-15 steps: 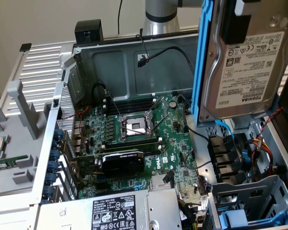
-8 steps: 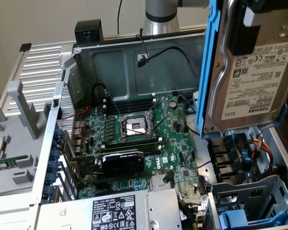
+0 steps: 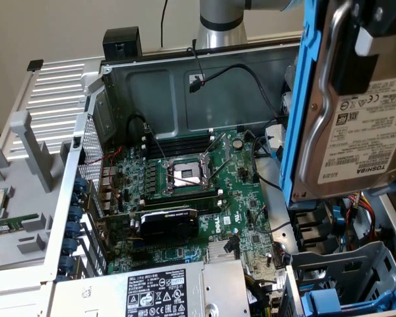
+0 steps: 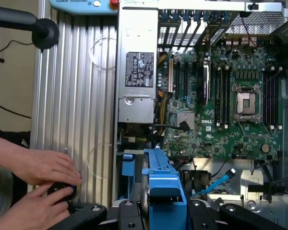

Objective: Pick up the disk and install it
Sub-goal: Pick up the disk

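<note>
The gripper (image 4: 164, 213) was pinching the disk (image 3: 356, 125) by its blue carrier, high above the open computer case (image 3: 152, 86), at the exterior view's right.

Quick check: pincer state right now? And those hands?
Pincer: closed on the disk, over the open case.
Person's hands: together on a small dark object.

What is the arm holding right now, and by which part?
The gripper holds the hard drive above the open computer case, clamped at its upper end across the blue carrier.
</note>
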{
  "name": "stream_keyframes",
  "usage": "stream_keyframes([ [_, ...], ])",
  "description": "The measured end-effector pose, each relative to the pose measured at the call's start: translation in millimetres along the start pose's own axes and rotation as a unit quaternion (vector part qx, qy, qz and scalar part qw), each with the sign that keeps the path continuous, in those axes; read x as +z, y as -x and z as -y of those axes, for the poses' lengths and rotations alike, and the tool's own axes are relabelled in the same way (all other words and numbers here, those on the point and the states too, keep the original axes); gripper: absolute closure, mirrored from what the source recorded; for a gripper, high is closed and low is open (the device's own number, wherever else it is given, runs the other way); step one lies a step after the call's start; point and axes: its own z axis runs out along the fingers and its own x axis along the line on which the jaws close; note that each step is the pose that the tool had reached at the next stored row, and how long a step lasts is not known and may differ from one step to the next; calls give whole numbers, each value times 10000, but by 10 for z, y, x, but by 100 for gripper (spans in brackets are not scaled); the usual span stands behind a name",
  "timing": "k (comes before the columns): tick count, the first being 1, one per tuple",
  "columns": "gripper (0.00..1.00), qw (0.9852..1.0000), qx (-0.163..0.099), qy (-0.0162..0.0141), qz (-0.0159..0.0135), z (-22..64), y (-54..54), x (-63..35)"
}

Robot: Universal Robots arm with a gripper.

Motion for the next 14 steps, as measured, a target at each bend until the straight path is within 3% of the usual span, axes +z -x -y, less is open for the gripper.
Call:
stream_keyframes([
  [8,63,10000,0,0,0,190,-75,-8],
  [14,63,10000,68,1,4,203,-129,-1],
])
